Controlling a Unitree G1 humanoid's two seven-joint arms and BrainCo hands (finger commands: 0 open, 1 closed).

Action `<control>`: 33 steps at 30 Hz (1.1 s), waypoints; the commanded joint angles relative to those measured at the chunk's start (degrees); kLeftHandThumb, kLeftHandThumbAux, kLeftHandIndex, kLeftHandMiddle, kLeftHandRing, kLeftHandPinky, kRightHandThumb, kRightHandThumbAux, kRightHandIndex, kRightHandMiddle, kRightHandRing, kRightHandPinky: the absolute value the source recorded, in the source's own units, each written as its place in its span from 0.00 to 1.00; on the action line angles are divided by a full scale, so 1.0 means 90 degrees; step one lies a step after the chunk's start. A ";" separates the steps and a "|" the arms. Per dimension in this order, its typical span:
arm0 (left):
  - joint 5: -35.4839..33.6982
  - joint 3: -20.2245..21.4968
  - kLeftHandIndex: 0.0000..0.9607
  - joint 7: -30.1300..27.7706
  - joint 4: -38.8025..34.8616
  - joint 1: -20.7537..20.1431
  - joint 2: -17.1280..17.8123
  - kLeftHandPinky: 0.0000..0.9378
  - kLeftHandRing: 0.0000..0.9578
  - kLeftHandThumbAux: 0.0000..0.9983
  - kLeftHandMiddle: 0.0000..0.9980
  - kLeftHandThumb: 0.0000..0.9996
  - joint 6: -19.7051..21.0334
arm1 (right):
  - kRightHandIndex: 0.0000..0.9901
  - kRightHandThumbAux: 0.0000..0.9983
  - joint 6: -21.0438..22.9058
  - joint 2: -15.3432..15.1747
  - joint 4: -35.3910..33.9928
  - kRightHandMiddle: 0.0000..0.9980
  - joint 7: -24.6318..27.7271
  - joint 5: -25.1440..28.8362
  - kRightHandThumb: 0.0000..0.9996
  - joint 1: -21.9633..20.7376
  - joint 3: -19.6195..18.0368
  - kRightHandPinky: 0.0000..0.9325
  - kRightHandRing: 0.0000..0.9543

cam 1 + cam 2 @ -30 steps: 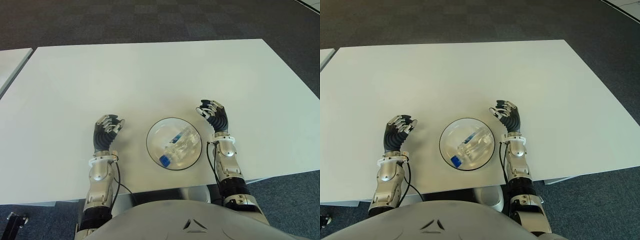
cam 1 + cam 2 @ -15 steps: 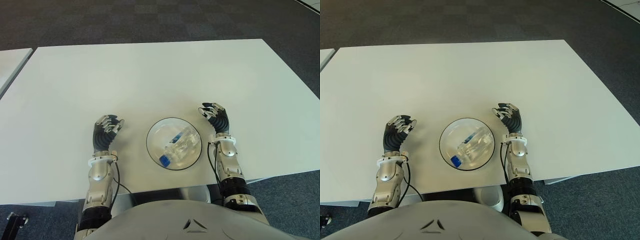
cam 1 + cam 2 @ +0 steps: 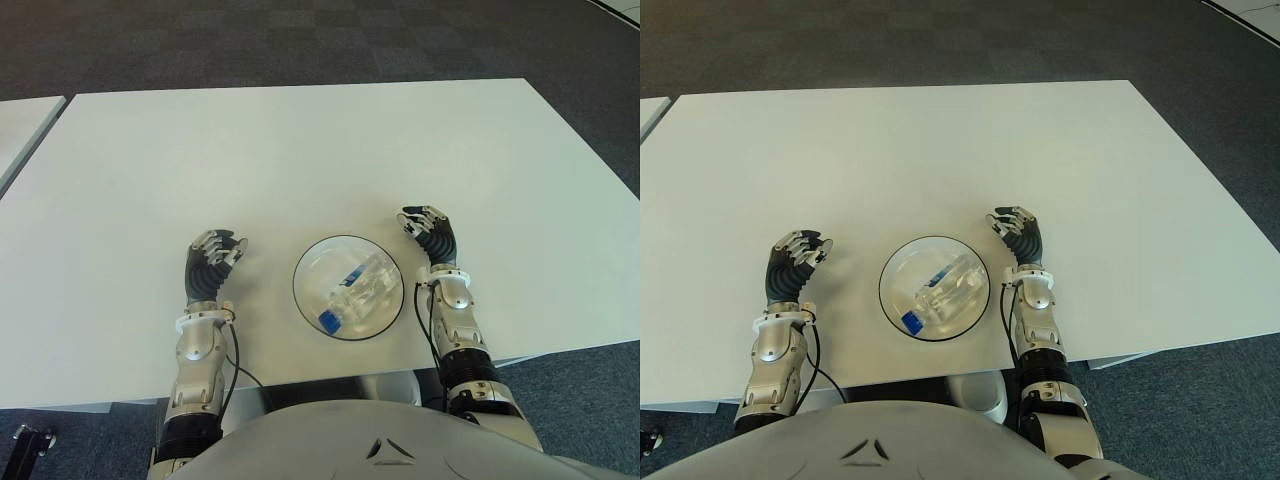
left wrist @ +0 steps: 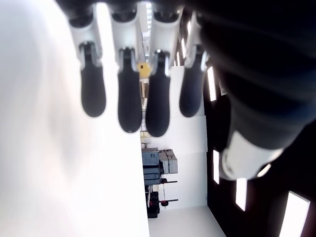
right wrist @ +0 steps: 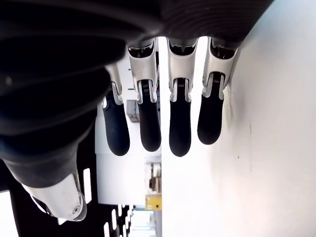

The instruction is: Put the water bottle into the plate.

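Observation:
A clear water bottle (image 3: 352, 291) with a blue cap lies on its side inside the round glass plate (image 3: 306, 263), near the table's front edge. My right hand (image 3: 428, 232) shows just right of the plate, fingers (image 5: 179, 131) relaxed and holding nothing. On the plate's left side my left hand (image 3: 213, 258) shows, its fingers (image 4: 130, 103) loosely spread with nothing in them. Neither hand touches the bottle or the plate.
The white table (image 3: 300, 150) stretches far back and to both sides of the plate. A second white table's corner (image 3: 20, 120) shows at the far left. Dark carpet (image 3: 300, 40) lies beyond.
My right hand has drawn back slightly toward me beside the plate. The bottle, plate and left hand have not moved.

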 commanded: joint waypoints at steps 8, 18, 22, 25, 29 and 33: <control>-0.0109 0.0032 0.45 -0.0102 0.0047 0.0080 0.0041 0.54 0.54 0.71 0.53 0.71 0.0027 | 0.43 0.73 0.0203 0.0057 0.0332 0.51 -0.0208 0.0008 0.71 0.0035 -0.0032 0.57 0.54; -0.0117 0.0018 0.45 -0.0108 0.0054 0.0088 0.0045 0.54 0.54 0.71 0.53 0.71 -0.0010 | 0.43 0.73 0.0120 0.0101 0.0406 0.51 -0.0281 0.0056 0.71 0.0018 -0.0059 0.56 0.54; -0.0102 0.0016 0.45 -0.0094 0.0057 0.0090 0.0043 0.54 0.55 0.71 0.53 0.71 -0.0024 | 0.44 0.73 0.0084 0.0112 0.0418 0.51 -0.0281 0.0067 0.71 0.0023 -0.0063 0.57 0.54; -0.0080 0.0013 0.45 -0.0076 0.0067 0.0089 0.0042 0.54 0.55 0.71 0.53 0.71 -0.0041 | 0.44 0.73 0.0059 0.0139 0.0381 0.51 -0.0300 0.0052 0.71 0.0043 -0.0044 0.57 0.54; -0.0054 0.0012 0.45 -0.0057 0.0082 0.0087 0.0041 0.54 0.55 0.71 0.53 0.71 -0.0060 | 0.44 0.73 0.0041 0.0171 0.0325 0.51 -0.0327 0.0029 0.71 0.0070 -0.0016 0.58 0.54; -0.0037 0.0016 0.45 -0.0038 0.0081 0.0088 0.0033 0.54 0.55 0.71 0.54 0.71 -0.0038 | 0.44 0.73 0.0045 0.0152 0.0324 0.51 -0.0315 0.0019 0.71 0.0073 -0.0011 0.58 0.54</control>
